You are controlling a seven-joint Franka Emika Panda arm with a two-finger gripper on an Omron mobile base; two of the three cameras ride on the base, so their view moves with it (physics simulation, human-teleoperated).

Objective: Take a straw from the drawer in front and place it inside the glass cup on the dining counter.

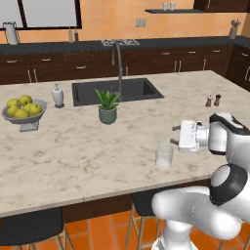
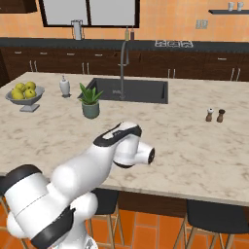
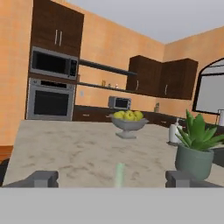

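The glass cup stands near the front edge of the dining counter. A thin pale straw leans up out of the cup's left rim. My gripper hovers just above and to the right of the cup, pointing left, and it is open with nothing between its fingers. In the hand view the two fingertips stand far apart, with a pale upright streak, the straw, between them and clear of both. The drawer is out of view.
A potted plant stands behind the cup, before the dark sink and faucet. A fruit bowl and a white soap bottle are at the left, shakers at the right. Stools stand below the counter edge.
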